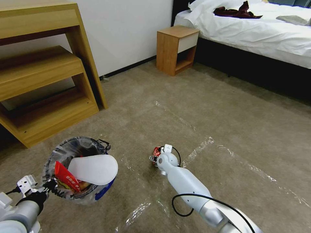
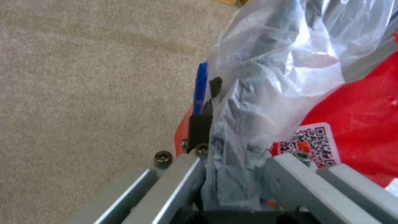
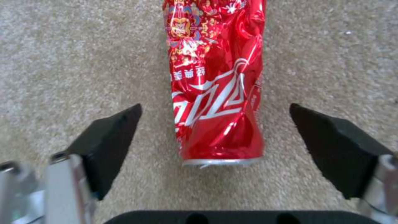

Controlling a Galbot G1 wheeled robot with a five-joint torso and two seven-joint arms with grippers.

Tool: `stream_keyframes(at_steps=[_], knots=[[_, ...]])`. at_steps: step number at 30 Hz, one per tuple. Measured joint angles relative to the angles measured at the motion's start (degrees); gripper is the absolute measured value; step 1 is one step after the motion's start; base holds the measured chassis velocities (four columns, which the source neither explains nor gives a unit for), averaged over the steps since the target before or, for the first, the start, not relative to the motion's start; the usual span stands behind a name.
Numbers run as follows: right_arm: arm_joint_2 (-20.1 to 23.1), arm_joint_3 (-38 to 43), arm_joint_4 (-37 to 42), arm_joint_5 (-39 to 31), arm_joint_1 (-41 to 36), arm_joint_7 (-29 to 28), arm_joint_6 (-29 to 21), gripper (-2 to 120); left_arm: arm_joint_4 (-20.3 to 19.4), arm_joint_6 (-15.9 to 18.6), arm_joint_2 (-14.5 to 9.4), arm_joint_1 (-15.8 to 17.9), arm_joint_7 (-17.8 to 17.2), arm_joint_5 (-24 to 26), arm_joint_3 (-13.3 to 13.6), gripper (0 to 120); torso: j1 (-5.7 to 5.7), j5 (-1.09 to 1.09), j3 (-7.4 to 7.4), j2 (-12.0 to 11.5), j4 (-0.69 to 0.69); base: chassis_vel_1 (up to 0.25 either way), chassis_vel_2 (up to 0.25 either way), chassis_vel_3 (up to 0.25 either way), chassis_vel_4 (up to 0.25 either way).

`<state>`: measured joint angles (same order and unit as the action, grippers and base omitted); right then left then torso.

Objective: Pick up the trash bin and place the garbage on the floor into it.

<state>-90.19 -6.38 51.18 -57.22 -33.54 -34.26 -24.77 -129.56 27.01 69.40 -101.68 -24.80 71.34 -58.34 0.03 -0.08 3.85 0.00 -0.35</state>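
Observation:
The trash bin [image 1: 76, 168], dark and lined with a crinkly clear bag [image 2: 265, 93], hangs at the lower left of the head view. My left gripper [image 1: 48, 187] is shut on its rim. Inside it lie a white insole [image 1: 94, 169] and a red wrapper [image 1: 66, 177], the wrapper [image 2: 356, 124] close up in the left wrist view. A crushed red can [image 3: 217, 84] lies on the carpeted floor [image 1: 201, 106]. My right gripper [image 3: 215, 127] is open, low over the can [image 1: 156, 151], one black pad [image 3: 112, 140] on each side of it, not touching.
A wooden shelf unit [image 1: 42, 74] stands at the left against the wall. A small wooden nightstand [image 1: 176, 48] and a bed [image 1: 252, 29] with white sheets are at the back right. Shiny tape strips [image 1: 201, 147] cross the carpet.

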Motion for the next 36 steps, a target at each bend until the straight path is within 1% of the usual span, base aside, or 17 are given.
stream_keyframes(at_steps=[2, 5, 6, 8, 9, 10, 11, 13, 14, 17, 18, 20, 22, 24, 25, 31, 36], knots=[[-0.39, 0.07, -0.87, 0.56, 0.13, 0.62, 0.56, 88, -0.2, -0.07, 0.0, -0.08, 0.01, 0.05, 0.0, 0, 0.0, 0.0, 0.0, 0.0, 0.0, 0.0, 0.0, 0.0, 0.0], [-1.31, 0.33, -2.62, 1.78, 0.2, 2.0, 1.48, 77, -0.87, -0.17, 0.13, -0.25, 0.03, 0.15, 0.01, 0, 0.0, 0.01, 0.0, 0.0, 0.0, 0.0, 0.0, 0.0, 0.0], [-1.31, 0.33, -2.62, 1.78, 0.2, 2.0, 1.48, 77, -0.87, -0.17, 0.13, -0.25, 0.03, 0.15, 0.01, 0, 0.0, 0.01, 0.0, 0.0, 0.0, 0.0, 0.0, 0.0, 0.0], [-1.71, 0.41, -4.05, 2.7, 0.41, 3.12, 2.39, 66, -1.18, -0.3, 0.17, -0.39, 0.05, 0.2, 0.01, 0, 0.0, 0.01, 0.0, 0.0, 0.0, 0.0, 0.0, 0.0, 0.0], [-1.74, 0.44, -4.43, 2.96, 0.45, 3.58, 2.73, 63, -1.28, -0.36, 0.2, -0.48, 0.05, 0.2, 0.03, 0, 0.0, 0.01, 0.0, 0.0, 0.0, 0.0, 0.0, 0.0, 0.0], [-1.74, 0.44, -4.43, 2.96, 0.45, 3.58, 2.73, 63, -1.28, -0.36, 0.2, -0.48, 0.05, 0.2, 0.03, 0, 0.0, 0.01, 0.0, 0.0, 0.0, 0.0, 0.0, 0.0, 0.0], [-1.73, 0.5, -4.82, 3.3, 0.5, 4.16, 3.14, 56, -1.47, -0.4, 0.23, -0.62, 0.1, 0.21, 0.08, 0, 0.0, 0.01, 0.0, 0.0, 0.0, 0.0, 0.0, 0.0, 0.0], [-1.7, 0.59, -5.35, 3.73, 0.64, 5.01, 3.83, 48, -1.79, -0.44, 0.31, -0.73, 0.22, 0.24, 0.18, 0, 0.0, 0.01, 0.0, 0.0, 0.0, 0.0, 0.0, 0.0, 0.0], [-1.7, 0.59, -5.35, 3.73, 0.64, 5.01, 3.83, 48, -1.79, -0.44, 0.31, -0.73, 0.22, 0.24, 0.18, 0, 0.0, 0.01, 0.0, 0.0, 0.0, 0.0, 0.0, 0.0, 0.0], [-1.77, 0.73, -6.34, 4.62, 0.84, 6.0, 5.0, 33, -1.87, -0.47, 0.39, -0.77, 0.26, 0.25, 0.38, 0, 0.0, 0.01, 0.0, 0.0, 0.0, 0.0, 0.0, 0.0, 0.0], [-1.77, 0.73, -6.34, 4.62, 0.84, 6.0, 5.0, 33, -1.87, -0.47, 0.39, -0.77, 0.26, 0.25, 0.38, 0, 0.0, 0.01, 0.0, 0.0, 0.0, 0.0, 0.0, 0.0, 0.0], [-1.47, 0.66, -6.09, 4.82, 0.75, 6.16, 5.21, 25, -1.87, -0.52, 0.38, -0.76, 0.27, 0.25, 0.45, 0, 0.0, 0.01, -0.01, 0.0, 0.0, 0.0, 0.0, 0.0, 0.0], [-1.27, 0.59, -5.86, 4.87, 0.62, 6.16, 5.22, 23, -1.89, -0.53, 0.39, -0.73, 0.27, 0.25, 0.5, 0, 0.0, 0.01, -0.01, 0.0, 0.0, 0.0, 0.0, 0.0, 0.0], [-0.7, 0.35, -5.29, 4.99, 0.41, 6.18, 5.28, 16, -1.99, -0.53, 0.4, -0.67, 0.27, 0.24, 0.56, 0, 0.0, 0.02, -0.01, 0.0, 0.0, 0.0, 0.0, 0.0, 0.0], [-0.7, 0.35, -5.29, 4.99, 0.41, 6.18, 5.28, 16, -1.99, -0.53, 0.4, -0.67, 0.27, 0.24, 0.56, 0, 0.0, 0.02, -0.01, 0.0, 0.0, 0.0, 0.0, 0.0, 0.0], [0.72, -0.11, -3.71, 5.02, -0.4, 5.96, 5.23, 1, -1.99, -0.54, 0.65, -0.54, 0.27, 0.09, 0.88, 0, 0.0, 0.01, 0.0, 0.0, 0.0, 0.0, 0.0, 0.0, 0.0], [1.93, -0.39, -1.06, 4.89, -1.39, 5.73, 5.16, 0, -1.66, -0.57, 0.84, -0.33, 0.27, -0.06, 0.99, 0, 0.0, 0.0, 0.0, 0.0, -0.01, 0.0, 0.0, 0.0, 0.0]])
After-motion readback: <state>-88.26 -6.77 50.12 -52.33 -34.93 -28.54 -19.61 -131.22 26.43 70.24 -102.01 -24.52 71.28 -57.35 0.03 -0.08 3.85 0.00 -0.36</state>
